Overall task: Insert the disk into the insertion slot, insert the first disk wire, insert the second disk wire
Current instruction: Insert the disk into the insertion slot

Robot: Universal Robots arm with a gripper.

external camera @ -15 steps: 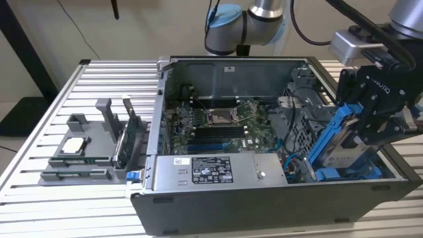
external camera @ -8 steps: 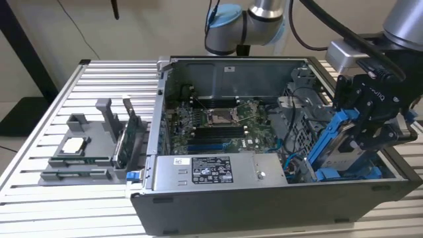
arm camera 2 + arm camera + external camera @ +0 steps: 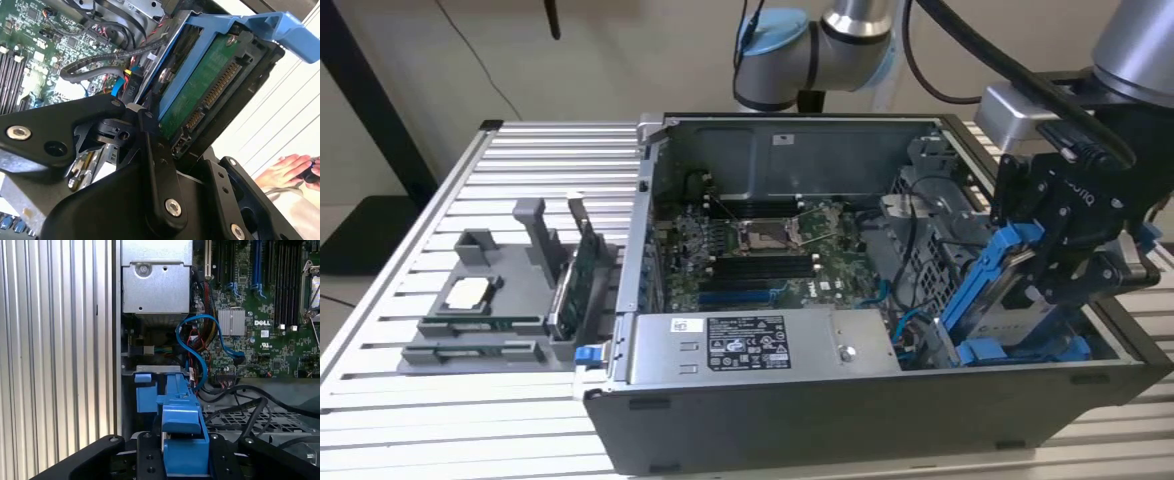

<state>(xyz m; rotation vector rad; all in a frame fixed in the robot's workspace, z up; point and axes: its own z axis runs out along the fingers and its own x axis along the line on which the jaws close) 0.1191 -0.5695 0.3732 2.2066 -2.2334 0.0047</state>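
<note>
The disk [image 3: 1003,290], a drive in a bright blue carrier, hangs tilted and nearly on edge over the open computer case's corner at the exterior view's right. My black gripper [image 3: 1051,285] is shut on it. In the second wrist view the disk [image 3: 200,95] shows its green circuit board and connector, clamped between the fingers [image 3: 156,165]. Just below it lies the insertion slot [image 3: 1034,350] with blue rails; in the first wrist view the carrier [image 3: 184,432] hovers over the slot's [image 3: 146,390] blue rail. A blue wire [image 3: 202,337] with a free black plug loops beside the slot.
The silver power-supply box [image 3: 747,345] fills the case's front, with the motherboard [image 3: 761,245] behind it. Black cables [image 3: 100,62] drape near the bay. A grey fixture [image 3: 494,300] with parts stands on the slatted table [image 3: 400,420]. A person's hand [image 3: 290,167] is nearby.
</note>
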